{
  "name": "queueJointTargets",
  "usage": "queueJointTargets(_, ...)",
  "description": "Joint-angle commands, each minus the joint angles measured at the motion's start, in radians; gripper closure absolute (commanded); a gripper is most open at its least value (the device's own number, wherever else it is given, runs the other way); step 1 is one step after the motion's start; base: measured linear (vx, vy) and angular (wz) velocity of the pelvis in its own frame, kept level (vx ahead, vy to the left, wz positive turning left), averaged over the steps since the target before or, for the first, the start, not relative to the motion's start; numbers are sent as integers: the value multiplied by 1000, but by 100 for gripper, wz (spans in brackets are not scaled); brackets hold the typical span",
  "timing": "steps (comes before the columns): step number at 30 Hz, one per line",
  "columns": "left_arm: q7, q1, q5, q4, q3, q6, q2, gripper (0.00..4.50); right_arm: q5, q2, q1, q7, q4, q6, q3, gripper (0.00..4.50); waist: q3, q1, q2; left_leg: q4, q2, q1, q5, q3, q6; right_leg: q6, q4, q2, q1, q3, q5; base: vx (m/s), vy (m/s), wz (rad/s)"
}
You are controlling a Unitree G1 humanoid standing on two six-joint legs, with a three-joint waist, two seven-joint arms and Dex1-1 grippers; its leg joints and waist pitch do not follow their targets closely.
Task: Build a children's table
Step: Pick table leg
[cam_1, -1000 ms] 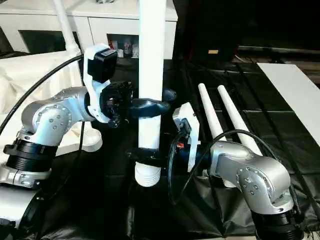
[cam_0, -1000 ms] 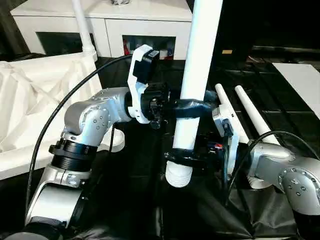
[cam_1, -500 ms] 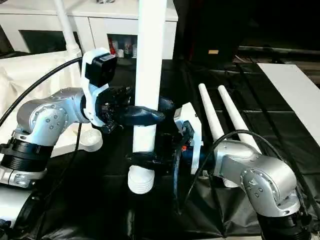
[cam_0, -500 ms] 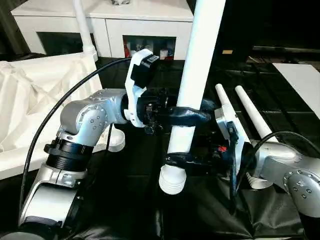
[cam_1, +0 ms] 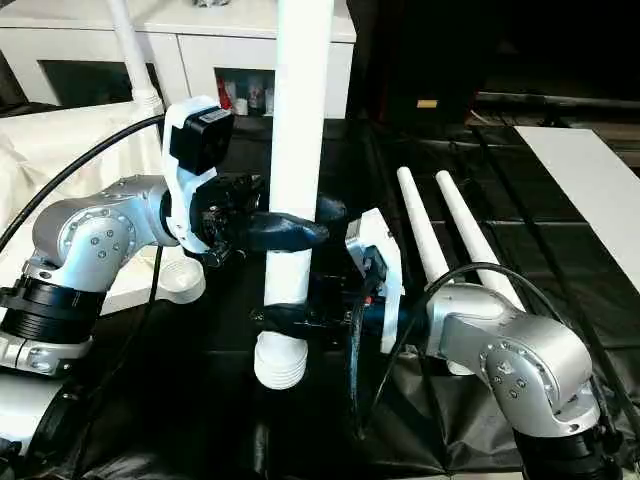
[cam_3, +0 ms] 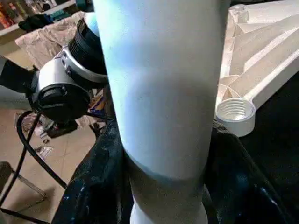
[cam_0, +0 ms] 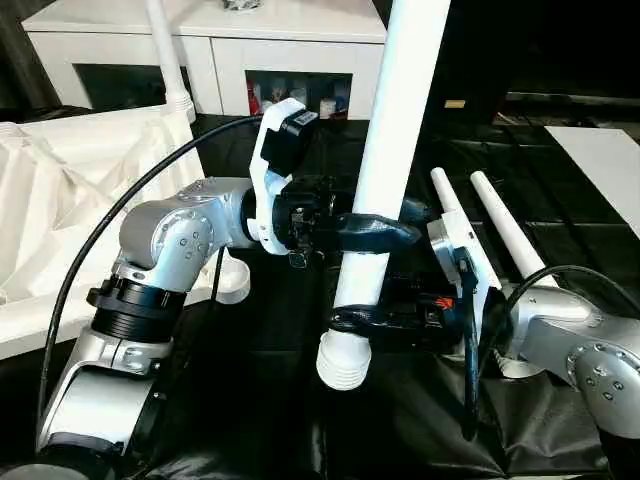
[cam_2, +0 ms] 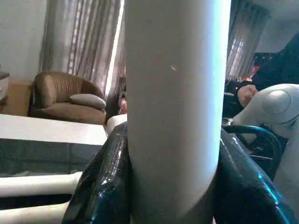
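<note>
Table leg (cam_0: 392, 150), a long white tapered tube, stands nearly upright in the middle of the scene, leaning slightly to the right toward its top, with its ribbed threaded end (cam_0: 343, 365) hanging just above the black-covered worktop (cam_0: 300, 420). Both grippers hold it. The left gripper (cam_0: 375, 232) reaches in from the left and its two black fingers are clamped around the tube at mid-height; in the left wrist view the fingers (cam_2: 105, 182) press against both sides of the white shaft. The right gripper (cam_0: 362, 320) comes in from the right, lower down, just above the threaded end, and its fingers (cam_3: 100, 186) likewise wrap the tube on both sides, touching it.

At the left lies the tabletop (cam_0: 60, 210), underside up, its white ribs showing, with a round threaded corner socket (cam_3: 235, 114) near the held leg's lower end. Another leg (cam_0: 165, 55) already stands upright in the tabletop's far corner. Two more legs (cam_0: 500, 225) lie side by side on the worktop to the right, running from near to far, partly behind the right forearm. A white cabinet (cam_0: 220, 45) with dark glass doors stands at the far side.
</note>
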Motion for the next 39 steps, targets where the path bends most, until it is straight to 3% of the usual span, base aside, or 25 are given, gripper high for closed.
queueJointTargets(1, -15, -15, -5, -31, 8, -6, 1, 268, -15, -18, 11, -14, 18, -5, -6, 261, -79, 1, -1, -71, 64, 48, -230, -29, -20, -243, -70, -66, 22, 26, -147, 0, 0, 0)
queueJointTargets(11, 47, -28, 1, -2, 38, -5, -12, 268, -24, -14, 11, -24, 25, -13, -1, 264, -81, 2, 0, -70, 64, 47, -225, -29, -18, -245, -69, -66, 23, 26, -135, 0, 0, 0)
queueJointTargets(14, 54, -33, -16, 3, 51, 12, -15, 198, -25, -11, 10, -29, 29, -18, -1, 264, -81, 2, 0, -69, 64, 47, -222, -29, -16, -248, -69, -65, 24, 25, -130, 0, 0, 0)
queueJointTargets(17, 74, -39, -30, 11, 70, 27, -20, 189, -28, -8, 10, -37, 33, -22, -1, 264, -81, 2, 0, -68, 63, 47, -219, -29, -16, -252, -69, -65, 24, 25, -128, 0, 0, 0)
queueJointTargets(23, 84, -42, -37, 19, 85, 58, 2, 130, -31, -7, 9, -38, 37, -28, -2, 265, -83, 3, 0, -67, 62, 47, -219, -29, -16, -248, -68, -64, 24, 24, -134, 0, 0, 0)
queueJointTargets(24, 81, -40, -42, 19, 91, 71, 11, 120, -29, -6, 8, -41, 37, -31, -6, 265, -85, 4, 5, -67, 62, 48, -221, -30, -20, -248, -66, -64, 23, 24, -130, 0, 0, 0)
queueJointTargets(26, 88, -37, -51, 21, 103, 98, 22, 108, -25, -4, 6, -48, 38, -36, -13, 265, -84, 3, 5, -67, 61, 48, -228, -29, -25, -249, -66, -62, 22, 24, -132, 0, 0, 0)
queueJointTargets(29, 97, -11, -69, 12, 119, 139, 55, 75, -16, -7, 4, -62, 38, -44, -48, 265, -86, 3, 8, -68, 61, 49, -234, -30, -31, -247, -65, -62, 22, 24, -134, 0, 0, 0)
queueJointTargets(30, 101, -1, -72, 10, 126, 147, 64, 70, -15, -9, 4, -65, 38, -46, -59, 265, -86, 2, 14, -68, 60, 49, -244, -31, -37, -249, -64, -61, 21, 23, -130, 0, 0, 0)
queueJointTargets(32, 111, 11, -71, 9, 138, 147, 72, 65, -16, -14, 4, -69, 40, -48, -73, 265, -86, 3, 11, -69, 61, 50, -258, -30, -43, -246, -66, -62, 22, 24, -142, 0, 0, 0)
queueJointTargets(33, 127, 33, -65, 3, 158, 131, 82, 46, -20, -20, 7, -76, 44, -53, -94, 265, -88, 6, 27, -67, 62, 51, -264, -33, -49, -245, -63, -64, 21, 24, -143, 0, 0, 0)
queueJointTargets(34, 169, 57, -52, -3, 190, 104, 84, 46, -25, -26, 10, -88, 49, -60, -118, 265, -86, 2, 18, -70, 61, 51, -278, -32, -53, -242, -68, -62, 21, 24, -150, 0, 0, 0)
queueJointTargets(36, 199, 75, -44, -8, 212, 86, 85, 27, -28, -28, 14, -98, 51, -64, -134, 265, -87, 3, 21, -70, 61, 51, -295, -33, -56, -235, -70, -63, 21, 24, -159, 0, 0, 0)
queueJointTargets(37, 299, 138, 24, -45, 264, -1, 91, 17, -55, -24, 26, -151, 46, -86, -167, 265, -88, 6, 33, -70, 64, 52, -300, -36, -61, -230, -70, -66, 20, 24, -166, 0, 0, 0)
queueJointTargets(38, 354, 166, 71, -58, 276, -43, 94, 10, -80, -17, 31, -183, 46, -99, -173, 265, -86, -1, 25, -74, 65, 46, -303, -37, -64, -218, -73, -65, 24, 24, -166, 0, 0, 0)
queueJointTargets(39, 432, 201, 130, -74, 290, -94, 91, 10, -126, -5, 36, -227, 50, -124, -170, 265, -88, -1, 25, -74, 66, 46, -303, -38, -63, -210, -73, -66, 24, 24, -171, 0, 0, 0)
